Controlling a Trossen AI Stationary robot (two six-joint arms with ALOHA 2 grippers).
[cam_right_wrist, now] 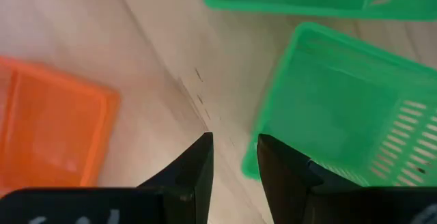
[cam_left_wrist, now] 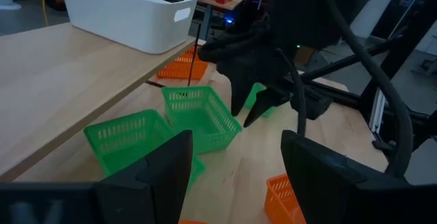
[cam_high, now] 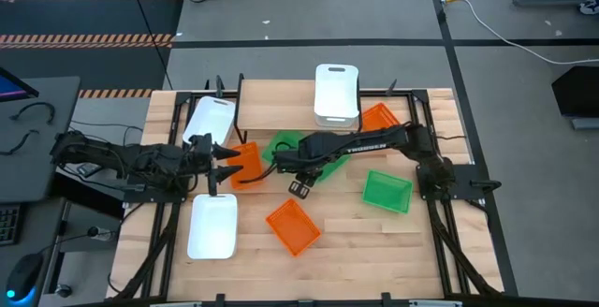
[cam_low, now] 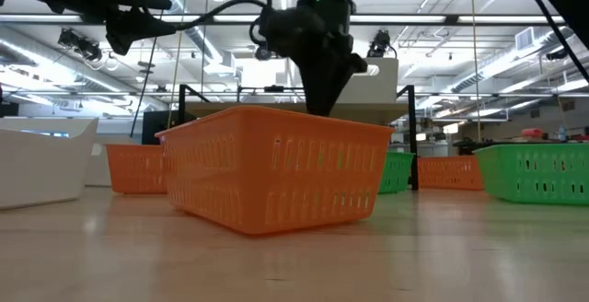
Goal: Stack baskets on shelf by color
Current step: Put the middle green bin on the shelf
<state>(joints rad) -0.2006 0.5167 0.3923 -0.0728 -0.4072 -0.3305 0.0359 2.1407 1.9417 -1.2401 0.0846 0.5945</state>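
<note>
1 white basket (cam_high: pixel 337 94) sits on the shelf (cam_high: pixel 281 96) at the table's far edge; 2 more white ones lie at the left, with slotted orange and green baskets scattered mid-table. The right gripper (cam_high: pixel 301 187) hangs empty, fingers parted, beside a green basket (cam_right_wrist: pixel 341 115). The left gripper (cam_high: pixel 227 163) is spread wide above an orange basket (cam_high: pixel 245 162); bare wood lies near the front edge.

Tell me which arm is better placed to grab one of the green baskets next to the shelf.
Right. The right gripper hangs open, empty, beside the green baskets near the shelf. The left gripper, also open, sits over an orange basket.
</note>
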